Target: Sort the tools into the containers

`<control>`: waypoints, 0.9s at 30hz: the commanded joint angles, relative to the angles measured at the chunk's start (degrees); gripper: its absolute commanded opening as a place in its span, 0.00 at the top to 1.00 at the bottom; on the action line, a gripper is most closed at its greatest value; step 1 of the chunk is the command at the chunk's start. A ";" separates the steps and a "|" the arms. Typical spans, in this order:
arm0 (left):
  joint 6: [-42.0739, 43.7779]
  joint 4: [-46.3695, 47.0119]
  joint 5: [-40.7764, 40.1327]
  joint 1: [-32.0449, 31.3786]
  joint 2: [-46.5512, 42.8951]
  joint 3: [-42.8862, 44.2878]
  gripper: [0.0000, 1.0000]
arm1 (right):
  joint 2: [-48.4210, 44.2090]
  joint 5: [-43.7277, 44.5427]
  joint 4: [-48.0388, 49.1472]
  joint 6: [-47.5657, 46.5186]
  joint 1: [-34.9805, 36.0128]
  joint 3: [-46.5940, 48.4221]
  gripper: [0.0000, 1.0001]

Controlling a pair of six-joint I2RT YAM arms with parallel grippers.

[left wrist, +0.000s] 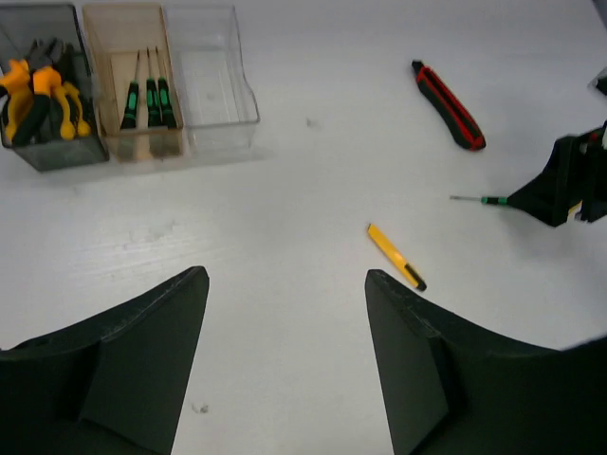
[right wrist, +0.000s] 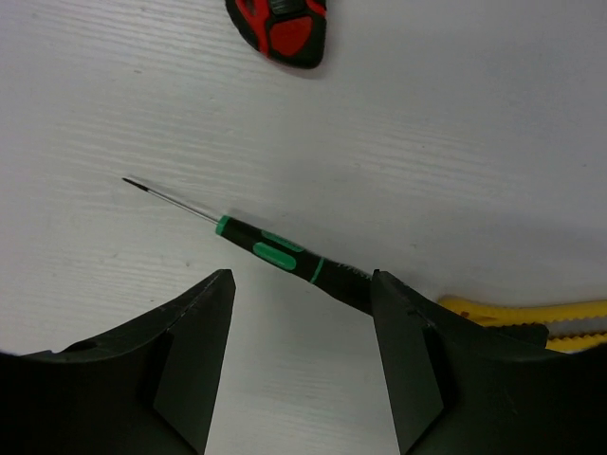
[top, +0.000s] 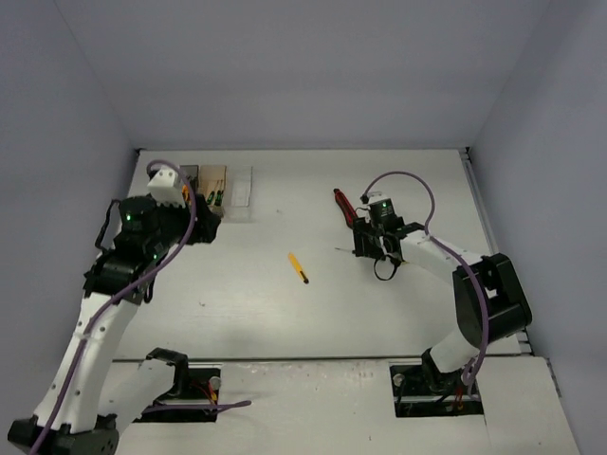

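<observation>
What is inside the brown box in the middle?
Three thin black-and-green screwdrivers lie side by side in the amber bin. Nothing covers them in the left wrist view. Whether anything small lies underneath them cannot be seen.

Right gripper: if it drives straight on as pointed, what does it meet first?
Probably the black-and-green screwdriver, its handle lying between the open jaws of the right gripper; table just beyond. Depth unclear.

the utility knife (left wrist: 395, 256) is yellow, the screwdriver (right wrist: 285, 254) black with green bands, the cutter (left wrist: 448, 106) red and black.
</observation>
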 commanded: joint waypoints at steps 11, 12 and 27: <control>1.63 0.14 3.82 0.35 -10.72 -14.63 0.36 | 5.72 -8.28 0.36 1.25 -2.35 0.61 0.43; 1.68 0.10 3.67 0.39 -10.63 -14.67 0.36 | 5.35 -8.98 0.36 2.11 -2.18 -0.34 0.45; -3.33 0.87 7.79 0.12 -8.92 -15.21 0.36 | 6.85 -1.02 0.00 13.65 15.35 -1.74 1.00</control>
